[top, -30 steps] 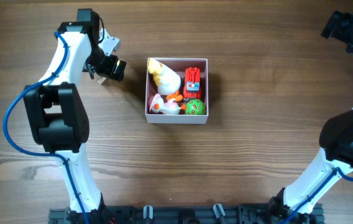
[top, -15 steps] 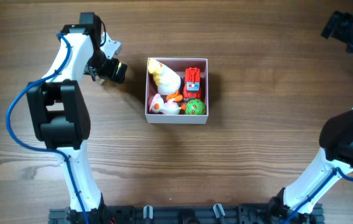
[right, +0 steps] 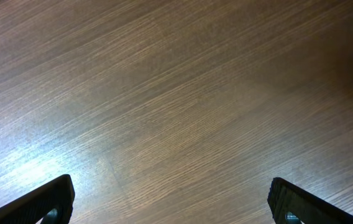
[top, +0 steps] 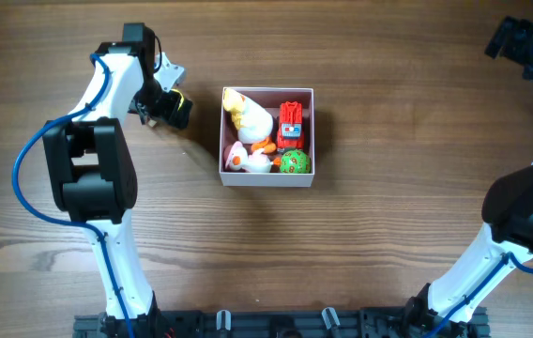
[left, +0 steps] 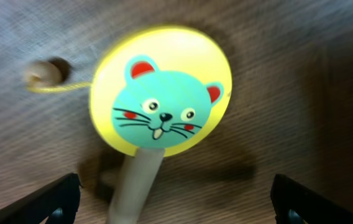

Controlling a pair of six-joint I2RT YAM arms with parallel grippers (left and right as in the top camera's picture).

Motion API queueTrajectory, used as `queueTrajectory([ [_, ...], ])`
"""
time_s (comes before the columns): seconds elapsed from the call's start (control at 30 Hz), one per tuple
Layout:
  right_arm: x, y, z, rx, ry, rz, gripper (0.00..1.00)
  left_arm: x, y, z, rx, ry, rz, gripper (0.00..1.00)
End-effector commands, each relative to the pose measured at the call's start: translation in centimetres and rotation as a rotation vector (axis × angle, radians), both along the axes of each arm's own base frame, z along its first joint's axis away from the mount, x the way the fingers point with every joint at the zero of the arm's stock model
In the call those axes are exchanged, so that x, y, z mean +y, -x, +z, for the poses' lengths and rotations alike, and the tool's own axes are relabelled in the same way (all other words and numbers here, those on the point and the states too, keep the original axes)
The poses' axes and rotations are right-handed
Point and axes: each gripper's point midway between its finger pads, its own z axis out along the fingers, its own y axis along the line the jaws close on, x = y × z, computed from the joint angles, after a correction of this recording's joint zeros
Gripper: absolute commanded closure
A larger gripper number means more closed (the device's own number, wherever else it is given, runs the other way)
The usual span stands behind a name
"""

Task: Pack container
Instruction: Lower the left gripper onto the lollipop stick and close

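The container (top: 266,179) is a square white-walled box with a pink inside, at the table's middle. It holds a white and yellow duck plush (top: 251,117), a red truck (top: 291,120), a green ball (top: 294,162) and a pink and white toy (top: 237,158). My left gripper (top: 169,106) is just left of the container. In the left wrist view it (left: 173,205) is open above a yellow drum toy with a teal mouse face (left: 161,93); the toy's pale handle (left: 136,183) points between the fingers. My right gripper (top: 529,42) is open and empty at the far right corner.
A small bead on a yellow string (left: 43,73) hangs off the drum toy's left side. The right wrist view shows only bare wood between the open fingers (right: 170,202). Both arm bases stand at the table's front edge.
My left gripper has lowered slightly, toward the table. The right arm and the toys in the container have not moved.
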Motion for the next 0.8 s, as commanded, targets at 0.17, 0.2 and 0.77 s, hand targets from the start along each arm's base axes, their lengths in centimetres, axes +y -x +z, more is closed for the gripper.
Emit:
queueTrajectory([
  [0.17,0.3,-0.2,-0.1,-0.001,-0.003,0.018,0.00,0.6,1.7,-1.7,0.062,-0.003,-0.011,0.01],
  [0.2,0.3,-0.2,-0.1,-0.001,-0.003,0.017,0.00,0.5,1.7,-1.7,0.061,-0.003,-0.011,0.00],
  [0.77,0.3,-0.2,-0.1,-0.001,-0.003,0.017,0.00,1.1,-0.4,-1.6,-0.025,-0.036,-0.009,0.59],
])
